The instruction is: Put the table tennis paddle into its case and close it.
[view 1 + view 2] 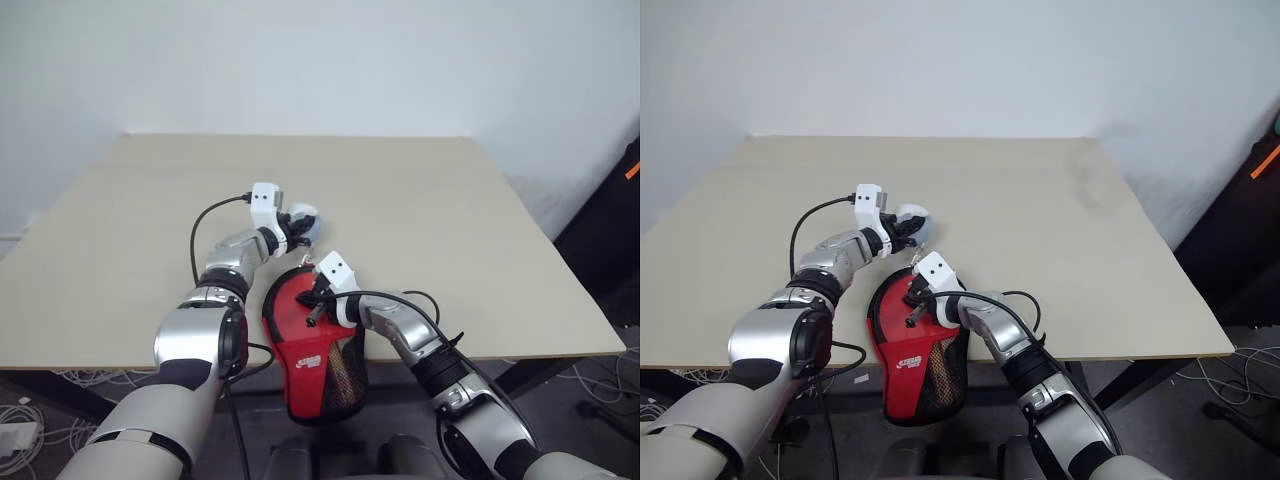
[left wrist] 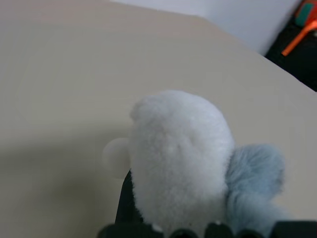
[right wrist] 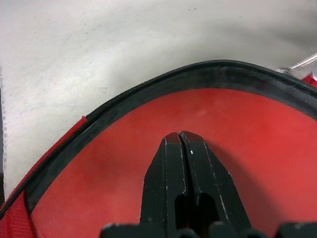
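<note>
The case (image 1: 312, 350) lies at the near edge of the beige desk (image 1: 450, 230), its round red head on the desk surface and its narrower end, with a white logo and black mesh pocket (image 1: 345, 375), hanging over the desk edge toward the robot. A black zipper rim (image 3: 124, 99) runs round the head of the case.

The right gripper (image 1: 313, 318) sits on top of the case head. In the right wrist view its two black fingers (image 3: 168, 178) are pressed together with no gap, tips resting over smooth red surface just inside the black rim. Whether that red surface is the paddle face or the cover fabric cannot be told, and no wooden handle can be made out, so the table tennis paddle's exact position is unconfirmed; if present, it is inside the case under the right gripper.

The left gripper (image 1: 298, 226) is held just beyond the case head, on the far side from the robot, above the desk. Its jaws are clamped on a small fluffy white and pale blue pompom (image 2: 183, 158). A thin link between this pompom and the case zipper can be faintly seen in the right eye view but is not clear.

A black cable (image 1: 205, 225) loops from the left wrist, and another lies beside the right forearm.
</note>
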You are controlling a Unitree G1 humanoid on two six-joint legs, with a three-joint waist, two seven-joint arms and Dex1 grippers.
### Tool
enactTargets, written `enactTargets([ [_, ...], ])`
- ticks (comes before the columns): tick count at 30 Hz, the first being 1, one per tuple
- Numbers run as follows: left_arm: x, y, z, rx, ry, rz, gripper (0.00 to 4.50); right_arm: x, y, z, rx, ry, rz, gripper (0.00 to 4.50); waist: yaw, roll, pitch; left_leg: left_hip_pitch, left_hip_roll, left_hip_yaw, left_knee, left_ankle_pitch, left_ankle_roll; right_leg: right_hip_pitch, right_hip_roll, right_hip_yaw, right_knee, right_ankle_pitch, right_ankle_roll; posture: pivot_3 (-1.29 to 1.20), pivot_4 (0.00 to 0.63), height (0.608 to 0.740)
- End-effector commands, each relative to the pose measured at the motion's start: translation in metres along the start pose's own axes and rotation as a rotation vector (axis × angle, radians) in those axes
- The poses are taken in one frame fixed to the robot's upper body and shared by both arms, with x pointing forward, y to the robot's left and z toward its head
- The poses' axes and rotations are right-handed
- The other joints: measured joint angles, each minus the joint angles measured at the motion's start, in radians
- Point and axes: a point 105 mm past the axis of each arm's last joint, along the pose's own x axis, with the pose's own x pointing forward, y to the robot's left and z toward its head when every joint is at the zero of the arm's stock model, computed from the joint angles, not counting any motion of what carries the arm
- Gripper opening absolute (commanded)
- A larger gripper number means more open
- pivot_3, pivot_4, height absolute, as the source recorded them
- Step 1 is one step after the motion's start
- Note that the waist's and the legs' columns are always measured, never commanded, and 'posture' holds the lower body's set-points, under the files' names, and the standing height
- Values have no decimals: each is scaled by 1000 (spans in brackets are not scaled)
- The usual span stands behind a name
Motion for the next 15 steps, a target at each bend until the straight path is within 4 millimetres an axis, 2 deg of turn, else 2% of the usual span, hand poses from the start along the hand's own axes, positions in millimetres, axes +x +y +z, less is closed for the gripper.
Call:
enactTargets([
  [1,7,-32,24,111,-44,-189,498,0,1,-1,-3,9,2,0,0,0,0,0,0,0,0,0,0,0,0,0,0,0,0,0,0,740],
  [5,2,-51,7,225,2,-357,498,0,1,-1,-3,9,0,0,0,0,0,0,0,0,0,0,0,0,0,0,0,0,0,0,0,740],
  [8,-7,-60,-15,309,69,-487,498,0,0,-1,-4,11,0,0,0,0,0,0,0,0,0,0,0,0,0,0,0,0,0,0,0,740],
  [12,-18,-67,-36,317,162,-604,498,-1,0,-2,-6,13,0,0,0,0,0,0,0,0,0,0,0,0,0,0,0,0,0,0,0,740],
  [15,-23,-66,-42,337,184,-628,498,-1,0,-2,-7,13,1,0,0,0,0,0,0,0,1,0,0,1,0,0,0,0,0,0,0,740],
])
